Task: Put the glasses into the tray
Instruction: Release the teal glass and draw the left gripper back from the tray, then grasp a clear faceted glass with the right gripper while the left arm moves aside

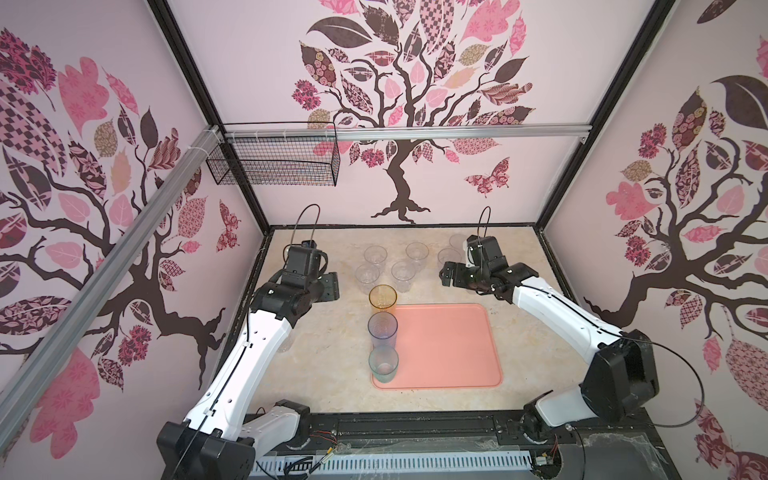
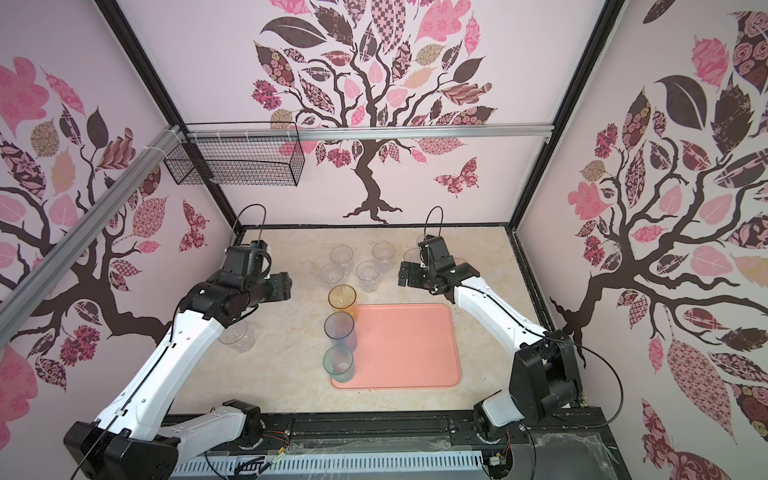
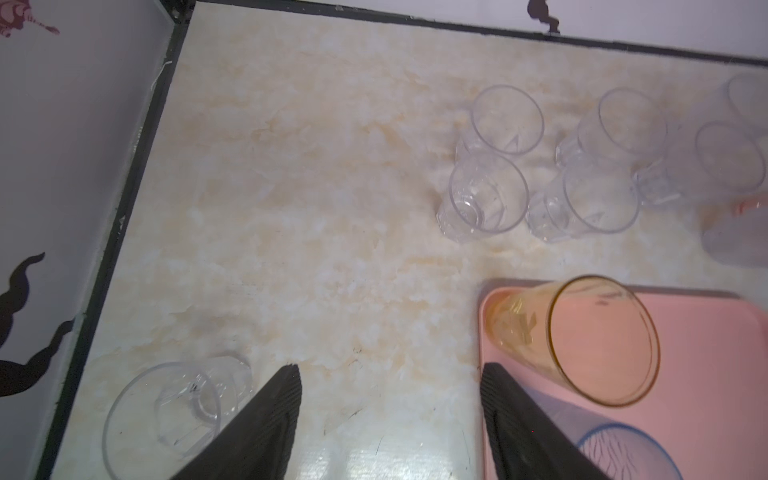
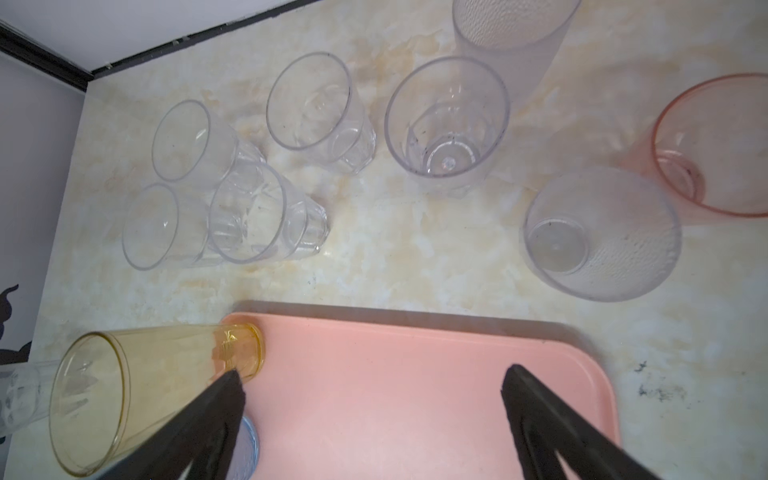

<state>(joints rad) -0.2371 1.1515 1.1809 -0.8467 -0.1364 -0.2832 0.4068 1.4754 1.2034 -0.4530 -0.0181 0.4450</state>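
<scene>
The salmon-pink tray (image 1: pixel 449 345) lies mid-table. Along its left edge stand an amber glass (image 1: pixel 382 298), a blue-grey glass (image 1: pixel 382 328) and a teal glass (image 1: pixel 383 363). Several clear glasses (image 1: pixel 402 274) stand on the table behind it. My left gripper (image 3: pixel 390 368) hovers open and empty over bare table, left of the amber glass (image 3: pixel 598 340). My right gripper (image 4: pixel 372 371) is open and empty above the tray's far edge (image 4: pixel 395 332). Beside it stand a frosted glass (image 4: pixel 602 232) and a pinkish glass (image 4: pixel 715 145), mostly hidden under the arm in both top views.
One clear glass (image 2: pixel 235 334) stands near the left wall, partly under my left arm. A black wire basket (image 1: pixel 274 162) hangs on the back rail at the left. Walls enclose the table on three sides.
</scene>
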